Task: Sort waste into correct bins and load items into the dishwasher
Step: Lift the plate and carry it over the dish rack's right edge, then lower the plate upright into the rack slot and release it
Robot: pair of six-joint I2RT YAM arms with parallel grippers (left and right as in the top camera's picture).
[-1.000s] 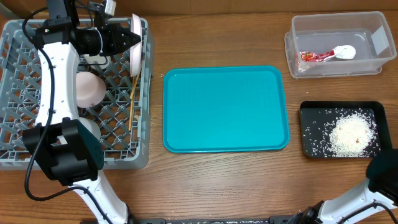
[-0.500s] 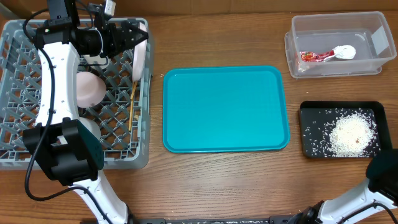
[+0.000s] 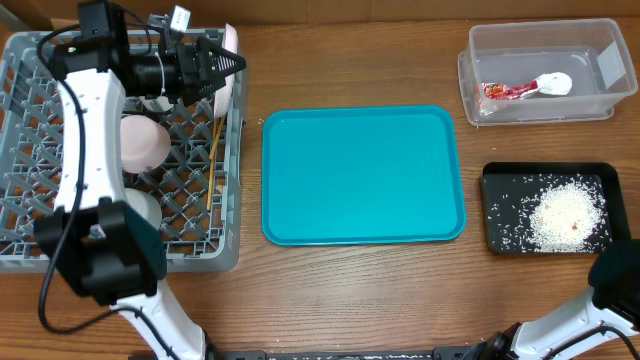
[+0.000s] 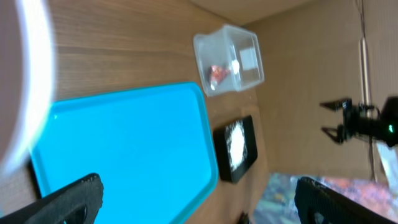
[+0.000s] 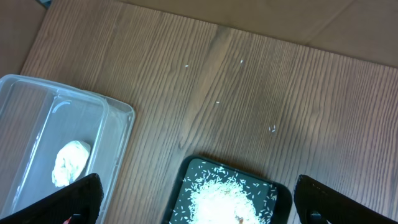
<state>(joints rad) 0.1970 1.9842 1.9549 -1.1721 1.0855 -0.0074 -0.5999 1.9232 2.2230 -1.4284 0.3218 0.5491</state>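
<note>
My left gripper hovers open over the back right corner of the grey dishwasher rack, holding nothing. The large white plate stands on edge against the rack's right wall, just beside the fingers, and shows as a blur in the left wrist view. Two pale bowls and the chopsticks lie in the rack. The cup is hidden under the arm. My right gripper is open above the black tray of rice crumbs. The clear tub holds the red wrapper and white scrap.
A flat teal tray lies bare in the middle of the wooden table. The black tray with rice sits front right, below the clear tub. Part of the right arm shows at the front right corner.
My left gripper has opened and let go of the plate, which now stands on edge at the rack's right wall. The right arm has not moved.
</note>
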